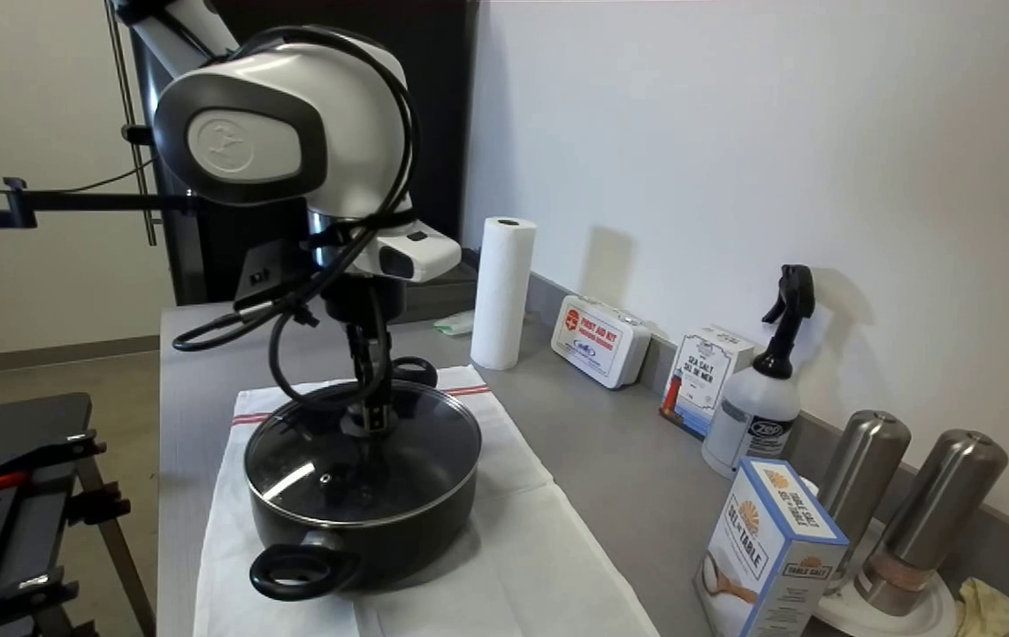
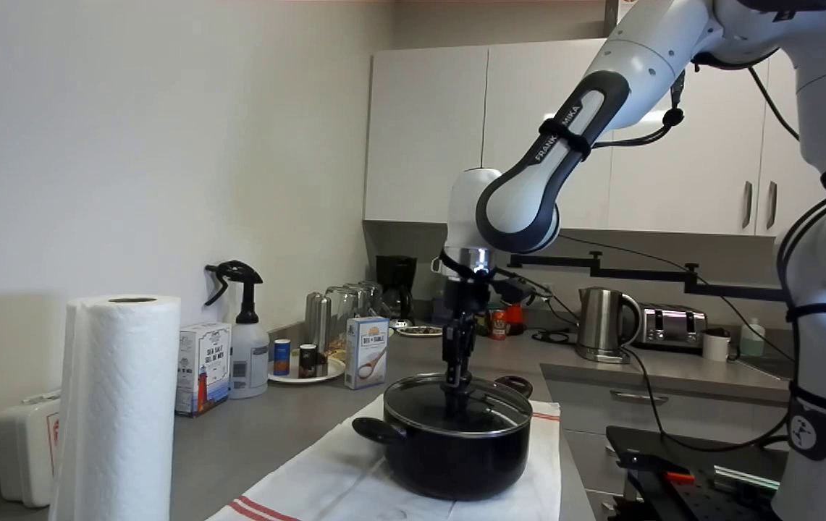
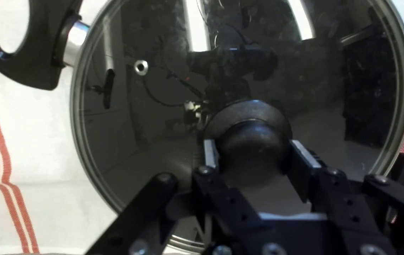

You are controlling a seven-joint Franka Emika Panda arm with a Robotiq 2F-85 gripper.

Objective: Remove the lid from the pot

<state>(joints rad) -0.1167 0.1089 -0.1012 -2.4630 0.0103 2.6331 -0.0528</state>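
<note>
Wrist view, left to right: a side handle (image 3: 42, 49) poked out over the towel (image 3: 35, 148), then came the lid (image 3: 166, 141), metal-rimmed glass with a small vent hole (image 3: 141, 67), then the black knob (image 3: 255, 138) at its middle. The gripper (image 3: 257, 154) was drawn in narrow on that knob, pads (image 3: 210, 154) against both sides, no gap showing. Both exterior views had the lid seated level on the pot (image 1: 407, 544), so not yet off.

Handling, judged by eye: stiff, fairly light for its width, breakable, glass probably slick. The knob looked like the right hold; its rounded sides could have slipped in a weak squeeze. Straight-up lift seemed safest, since a tilt risked knocking glass on the pot.

Labels, in an exterior view, left to right along the counter (image 1: 610, 460): paper roll (image 1: 504, 292), no writing seen; white case (image 1: 597, 341) read FIRST AID KIT, smaller print too fine; box (image 1: 707, 376) said SEA SALT / SEL DE MER; spray bottle (image 1: 752, 416) had ZEP; nearer carton (image 1: 769, 548) said TABLE SALT / SEL DE TABLE. In an exterior view, right of the carton, the arm (image 2: 644, 79) carried FRANK and MIKA, a strap (image 2: 565, 137) covering the letters between. No maker's mark could be made out on pot or lid.
</note>
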